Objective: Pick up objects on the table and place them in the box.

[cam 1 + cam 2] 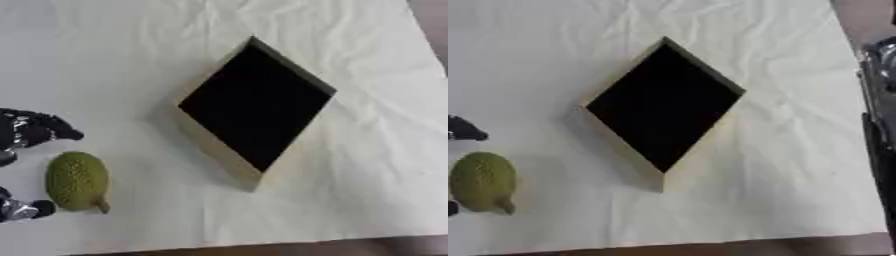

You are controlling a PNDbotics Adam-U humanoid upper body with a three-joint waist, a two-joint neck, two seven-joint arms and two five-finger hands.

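Lying between left robot hand (31, 131) fingers — green fruit (77, 181).

A staged test table, likely a lab: a wrinkled white cloth (367, 150) fills the frame, nothing homely.

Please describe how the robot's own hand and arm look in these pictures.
The left hand is black with silver, shiny joint parts and dark rounded fingertips. A dark arm part with shiny silver edges shows at the right edge. No cables or markings can be made out.
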